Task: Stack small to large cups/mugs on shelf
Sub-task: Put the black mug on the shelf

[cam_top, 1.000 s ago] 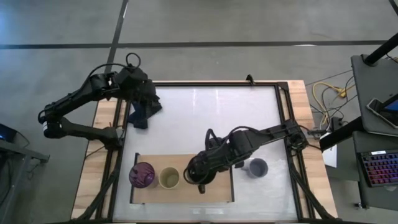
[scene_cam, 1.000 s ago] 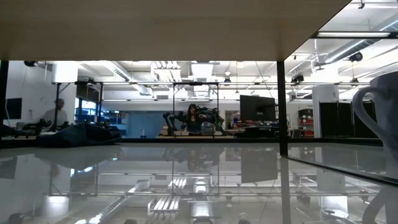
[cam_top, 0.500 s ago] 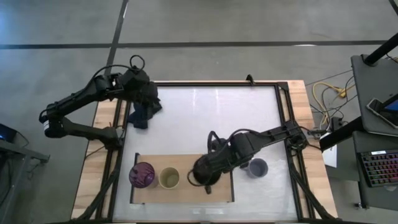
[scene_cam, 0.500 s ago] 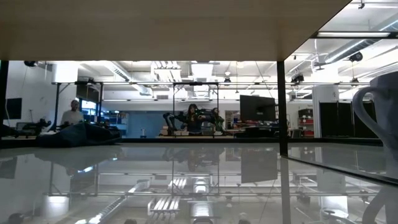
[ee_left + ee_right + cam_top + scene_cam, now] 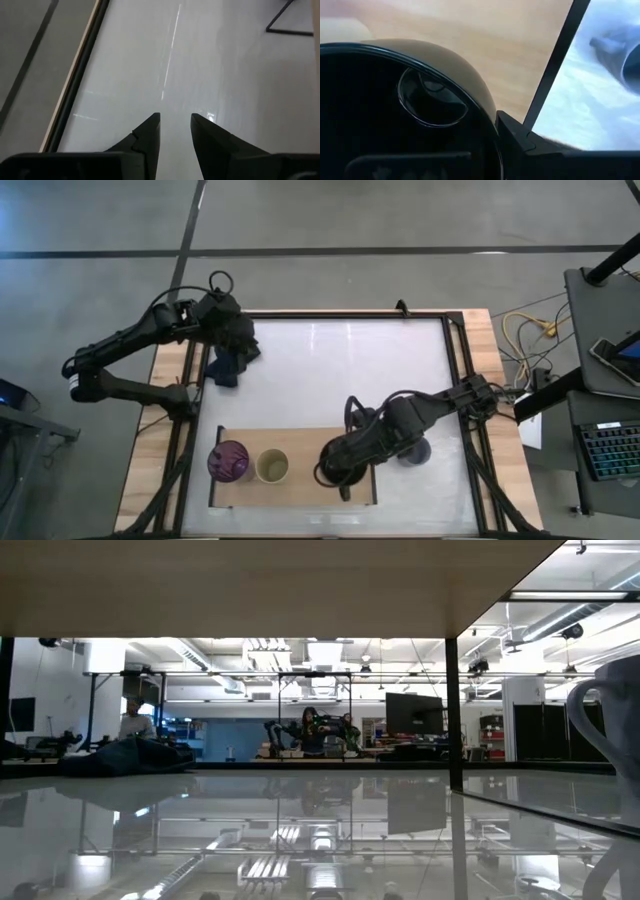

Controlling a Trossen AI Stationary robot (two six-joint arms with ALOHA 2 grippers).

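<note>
2 cups, purple tumbler (image 5: pixel 231 460) and beige cup (image 5: pixel 272 466), stand on your shelf (image 5: pixel 298 438). Right gripper (image 5: pixel 338 470) grips the black mug (image 5: pixel 395 110) over the shelf's right end; lavender-grey mug (image 5: pixel 417 450) sits beside it on the worktop (image 5: pixel 340 370). Left gripper (image 5: pixel 175 131) hangs slightly parted, empty.

black mug (image 5: pixel 395 115) cropped, lavender mug (image 5: pixel 620 55) blurred
</note>
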